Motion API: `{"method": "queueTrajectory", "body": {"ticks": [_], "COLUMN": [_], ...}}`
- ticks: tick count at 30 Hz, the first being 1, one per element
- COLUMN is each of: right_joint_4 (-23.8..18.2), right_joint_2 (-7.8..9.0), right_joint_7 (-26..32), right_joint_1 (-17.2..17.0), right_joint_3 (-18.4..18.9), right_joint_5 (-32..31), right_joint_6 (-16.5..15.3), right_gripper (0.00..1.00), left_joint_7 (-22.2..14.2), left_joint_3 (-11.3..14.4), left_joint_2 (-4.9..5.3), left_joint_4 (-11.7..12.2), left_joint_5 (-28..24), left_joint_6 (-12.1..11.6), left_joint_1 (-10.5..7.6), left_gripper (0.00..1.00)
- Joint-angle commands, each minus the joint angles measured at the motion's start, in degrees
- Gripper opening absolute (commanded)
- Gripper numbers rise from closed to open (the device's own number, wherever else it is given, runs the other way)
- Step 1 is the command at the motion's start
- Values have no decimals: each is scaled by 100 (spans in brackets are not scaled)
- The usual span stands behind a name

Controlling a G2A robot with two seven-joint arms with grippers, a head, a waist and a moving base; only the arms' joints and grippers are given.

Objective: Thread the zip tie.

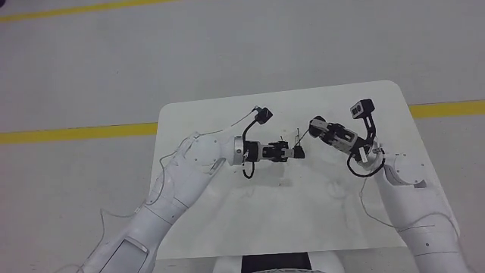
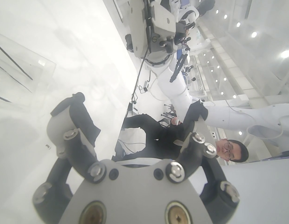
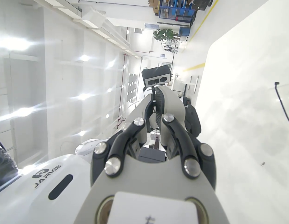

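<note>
My right gripper (image 1: 313, 127) hangs over the middle of the white table (image 1: 212, 121), shut on a black ribbed zip tie (image 3: 158, 104) that sticks out past its fingers. In the left wrist view that zip tie (image 2: 179, 67) shows as a dark strip slanting down from the right gripper (image 2: 179, 40). My left gripper (image 1: 297, 152) sits just beside it, a little nearer the robot. Its fingers (image 2: 74, 117) are spread wide and turned on edge to the table, with nothing between them. A second black zip tie (image 3: 282, 103) stands in a clear box on the table.
A clear plastic box (image 2: 30, 71) holding thin black zip ties stands on the table near the left gripper. The table's edge (image 2: 125, 71) runs well clear of both grippers. Small dark specks (image 3: 263, 163) lie on the tabletop.
</note>
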Motion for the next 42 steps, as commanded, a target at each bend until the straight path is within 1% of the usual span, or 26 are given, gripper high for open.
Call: {"method": "queueTrajectory", "body": {"ticks": [1, 2, 6, 9, 11, 14, 17, 20, 28, 30, 32, 35, 39, 42], "right_joint_4": [-242, -371, -656, -789, -860, -962, -942, -848, -848, -838, -815, -817, -834, -904], "right_joint_2": [-24, -47, -119, -178, -214, -276, -343, -385, -385, -392, -404, -430, -460, -491], "right_joint_7": [-410, -546, -1101, -1442, -1572, -1742, -1819, -1722, -1722, -1917, -2010, -2166, -2303, -2435], "right_joint_1": [-108, -193, -403, -531, -588, -679, -739, -755, -755, -754, -738, -755, -758, -765], "right_joint_3": [-13, -49, -58, -54, -49, -49, -87, -46, -46, -92, -194, -328, -430, -444], "right_joint_5": [-133, -177, -472, -645, -689, -818, -855, -785, -785, -822, -805, -798, -884, -899], "right_joint_6": [0, 0, 0, 0, 0, 0, 0, 0, 0, 0, 0, 0, 0, 0], "right_gripper": [0, 0, 0, 0, 0, 0, 0, 0, 0, 0, 0, 0, 0, 0], "left_joint_7": [438, 584, 879, 1050, 1153, 1282, 1206, 1206, 1206, 1517, 1761, 1811, 1707, 1699], "left_joint_3": [-23, -49, -131, -186, -219, -266, -298, -298, -298, -301, -346, -441, -514, -575], "left_joint_2": [-10, -10, -25, -48, -71, -122, -176, -176, -176, -191, -210, -218, -228, -238], "left_joint_4": [-115, -169, -325, -411, -452, -453, -295, -295, -295, -297, -309, -344, -343, -341], "left_joint_5": [-228, -254, -400, -437, -486, -625, -908, -908, -908, -1017, -1300, -1594, -1798, -1898], "left_joint_6": [-1, -1, -1, -1, -1, -1, -1, -1, -1, 38, -1, -1, -1, -1], "left_joint_1": [168, 238, 398, 463, 495, 549, 565, 565, 565, 627, 678, 740, 776, 806], "left_gripper": [100, 100, 100, 100, 100, 100, 100, 100, 100, 100, 100, 100, 100, 100]}}
